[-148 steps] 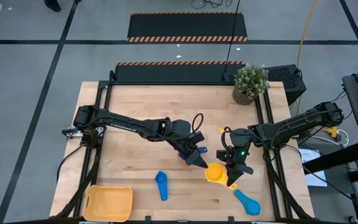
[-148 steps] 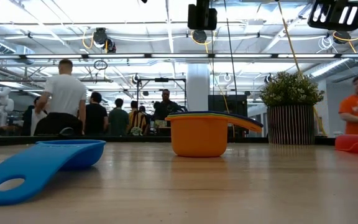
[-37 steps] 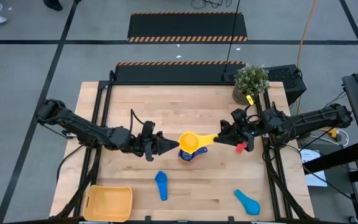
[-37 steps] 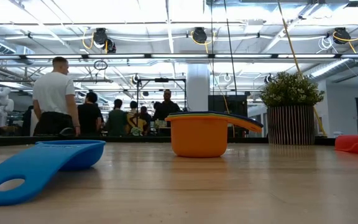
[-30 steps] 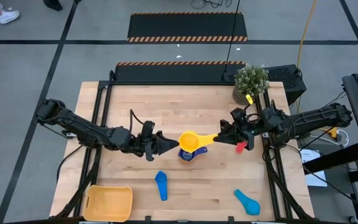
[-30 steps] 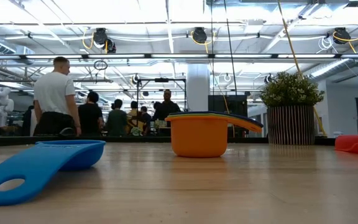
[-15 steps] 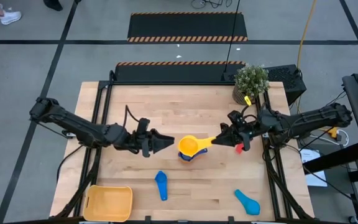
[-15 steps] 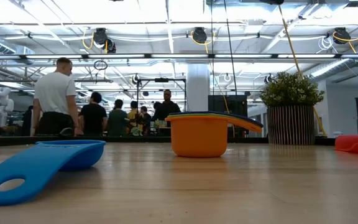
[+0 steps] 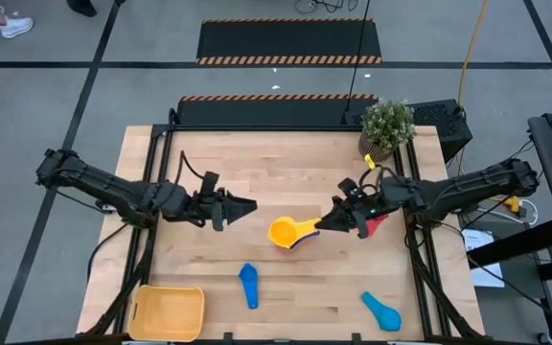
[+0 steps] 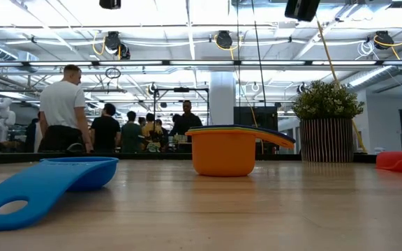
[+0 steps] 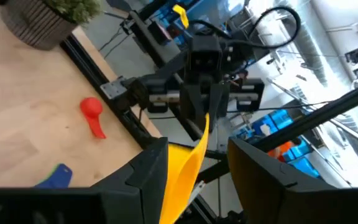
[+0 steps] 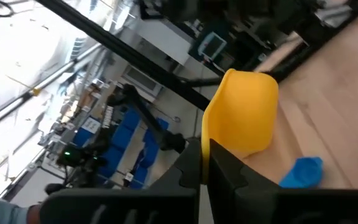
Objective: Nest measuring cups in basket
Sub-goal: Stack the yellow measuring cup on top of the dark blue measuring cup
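Note:
In the high view my right gripper (image 9: 329, 222) is shut on the yellow measuring cup (image 9: 283, 232) at mid-table. A small blue cup (image 9: 301, 243) peeks out from under its bowl. My left gripper (image 9: 247, 206) is open and hangs just left of the yellow cup, apart from it. A red cup (image 9: 376, 224) lies by my right arm. A blue cup (image 9: 248, 285) and a light-blue cup (image 9: 381, 310) lie near the front edge. The yellow-orange basket (image 9: 168, 313) sits at the near left corner. The low view shows an orange-walled nested stack (image 10: 229, 150) standing on the table. My right gripper holds the yellow cup by its handle (image 9: 312, 227), pinched between the two fingers. The fingers come from the table's right, about level, and lie along the handle. In the right wrist view the bowl (image 12: 241, 112) sticks out beyond the fingers, tilted and above the table.
A potted plant (image 9: 386, 126) stands at the far right corner. Black frame rails run along the table's left and right sides. Bare wood lies between the basket and the blue cup. In the low view, people stand in the room beyond the table.
My left gripper has drawn back from the yellow cup toward the table's left edge and now stands apart from it. My right gripper has carried the cup a little toward the table's left and far edges, with the bowl tipped lower.

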You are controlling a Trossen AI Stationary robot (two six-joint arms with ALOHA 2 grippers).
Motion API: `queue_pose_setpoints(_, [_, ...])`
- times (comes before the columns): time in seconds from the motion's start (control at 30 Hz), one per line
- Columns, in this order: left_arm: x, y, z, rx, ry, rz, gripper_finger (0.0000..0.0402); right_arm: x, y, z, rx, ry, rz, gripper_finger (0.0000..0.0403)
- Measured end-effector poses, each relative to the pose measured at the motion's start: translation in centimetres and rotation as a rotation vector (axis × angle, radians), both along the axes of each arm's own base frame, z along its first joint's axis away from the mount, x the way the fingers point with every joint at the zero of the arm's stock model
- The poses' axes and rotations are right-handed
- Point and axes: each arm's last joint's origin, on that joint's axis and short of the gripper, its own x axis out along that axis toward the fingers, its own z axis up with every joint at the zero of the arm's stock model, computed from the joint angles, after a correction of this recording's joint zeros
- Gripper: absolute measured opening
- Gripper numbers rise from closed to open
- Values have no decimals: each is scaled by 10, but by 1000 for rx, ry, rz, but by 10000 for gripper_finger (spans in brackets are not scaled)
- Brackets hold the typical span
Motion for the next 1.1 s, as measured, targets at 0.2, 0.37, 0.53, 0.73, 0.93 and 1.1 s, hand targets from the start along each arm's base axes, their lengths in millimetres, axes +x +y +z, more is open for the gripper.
queue_pose_setpoints(0.2, [-1, 9, 0, 21, 19, 14, 151, 14, 3, -16, 11, 80, 19, 0])
queue_pose_setpoints(0.37, [0, 14, -4, 26, 59, 13, 149, 23, 4, -29, 4, 133, 27, 0])
queue_pose_setpoints(0.53, [1, 17, -5, 28, 75, 23, 149, 32, 5, -43, -2, 189, 55, 0])
queue_pose_setpoints(0.73, [1, 18, -6, 14, 74, 11, 149, 33, -4, -60, 23, 242, 80, 0])
queue_pose_setpoints(0.93, [1, 17, -6, -3, 73, 9, 149, 12, -23, -88, 136, 219, -4, 0])
queue_pose_setpoints(1.1, [1, 17, -6, -5, 73, 9, 149, -1, -28, -105, 221, 189, -58, 0])
